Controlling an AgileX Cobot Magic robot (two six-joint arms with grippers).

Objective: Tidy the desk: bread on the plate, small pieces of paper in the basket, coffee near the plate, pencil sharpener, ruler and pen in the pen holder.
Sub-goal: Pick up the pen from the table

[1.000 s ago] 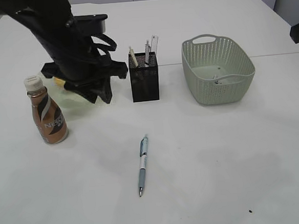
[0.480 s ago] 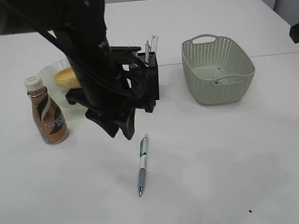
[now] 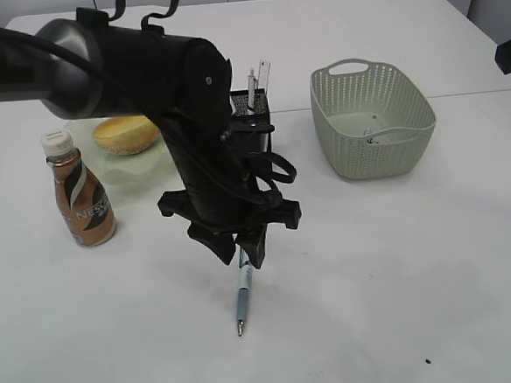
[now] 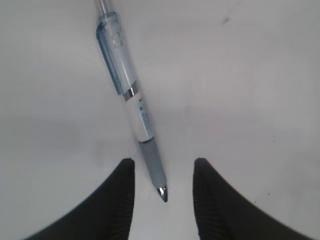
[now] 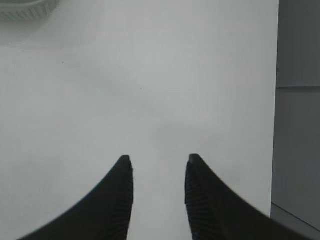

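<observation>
White table (image 3: 436,258) fills the scene, and the black left arm (image 3: 133,68) sweeps across it from the left edge. Next in size, the pale green basket (image 3: 414,141) sits at the right with small paper scraps (image 3: 376,136) inside. Left of it stands the black mesh pen holder (image 3: 251,104), a ruler (image 3: 265,73) poking out. Bread (image 3: 126,133) rests on the plate (image 3: 140,169), coffee bottle (image 3: 78,191) just beside. Down to the left gripper (image 3: 239,252): it hangs right over the pen (image 4: 131,95), fingers (image 4: 117,200) parted, tip of the pen between them, nothing grasped. The pen lies flat on the table. Right gripper (image 5: 156,161): spread apart, empty, above bare tabletop.
</observation>
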